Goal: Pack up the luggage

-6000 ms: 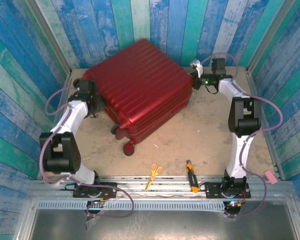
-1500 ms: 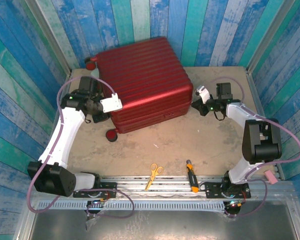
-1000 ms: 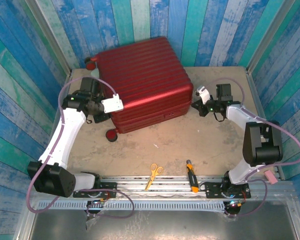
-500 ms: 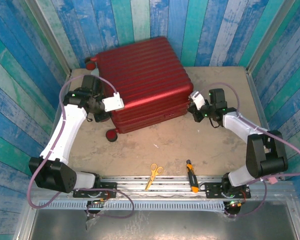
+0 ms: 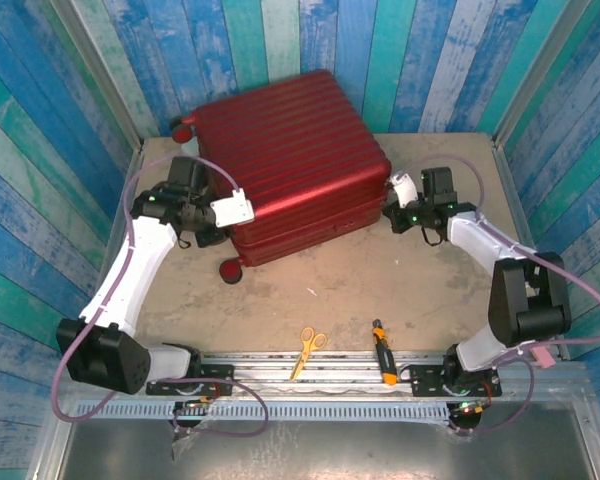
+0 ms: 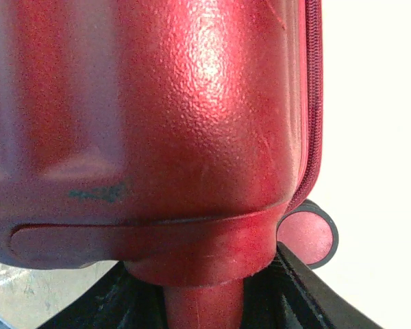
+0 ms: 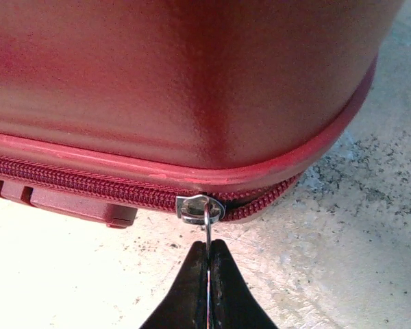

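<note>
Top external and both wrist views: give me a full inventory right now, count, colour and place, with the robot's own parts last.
table: one, beige, under everything
luggage: one, dark red, closed, far middle of the table
wheels: two seen, red with black rims, luggage's left side
zipper pull: one, silver, luggage's right corner
scissors: one pair, yellow handles, near edge, middle
hand tool: one, orange and black, right of the scissors
pink block: one, pink, near right corner
left claw: one, black, closed on the luggage's near-left corner
right claw: one, black, shut on the zipper pull
</note>
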Available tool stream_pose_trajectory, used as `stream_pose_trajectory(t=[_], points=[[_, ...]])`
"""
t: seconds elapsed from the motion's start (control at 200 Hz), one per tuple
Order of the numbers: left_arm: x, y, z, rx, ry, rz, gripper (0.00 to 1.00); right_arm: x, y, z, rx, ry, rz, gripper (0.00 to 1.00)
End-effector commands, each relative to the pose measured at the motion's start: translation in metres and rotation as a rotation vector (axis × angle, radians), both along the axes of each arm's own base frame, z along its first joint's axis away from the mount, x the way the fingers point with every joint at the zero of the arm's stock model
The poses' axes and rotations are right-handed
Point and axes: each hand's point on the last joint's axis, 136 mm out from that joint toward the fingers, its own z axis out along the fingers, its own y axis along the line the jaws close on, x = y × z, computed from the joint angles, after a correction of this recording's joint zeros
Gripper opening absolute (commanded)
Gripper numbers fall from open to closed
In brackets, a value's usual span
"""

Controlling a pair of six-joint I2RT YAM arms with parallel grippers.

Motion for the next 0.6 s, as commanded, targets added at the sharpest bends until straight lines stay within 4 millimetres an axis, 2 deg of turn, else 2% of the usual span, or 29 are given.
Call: stream_pose_trajectory(t=[0.0,0.25,0.486,0.521,0.596], points=[[-0.038,-0.009,-0.038,-0.014,0.198,-0.068,0.00,0.027,-0.021,0.016,-0.001,-0.029,-0.116,0.01],[-0.039,-0.005,-0.038,0.007,0.174,-0.065,0.00,0.038,-0.040,0.012,0.008,0.026,-0.176,0.00],[-0.029,0.004,-0.024,0.039,0.095,-0.020,0.00,0.049,-0.051,0.016,-0.069,-0.011,-0.162,0.00],[-0.030,0.006,-0.014,0.040,0.057,-0.010,0.00,0.051,-0.051,0.015,-0.088,-0.013,-0.146,0.00],[-0.031,0.009,-0.010,0.055,0.035,-0.010,0.00,0.057,-0.054,0.016,-0.127,-0.021,-0.121,0.01]])
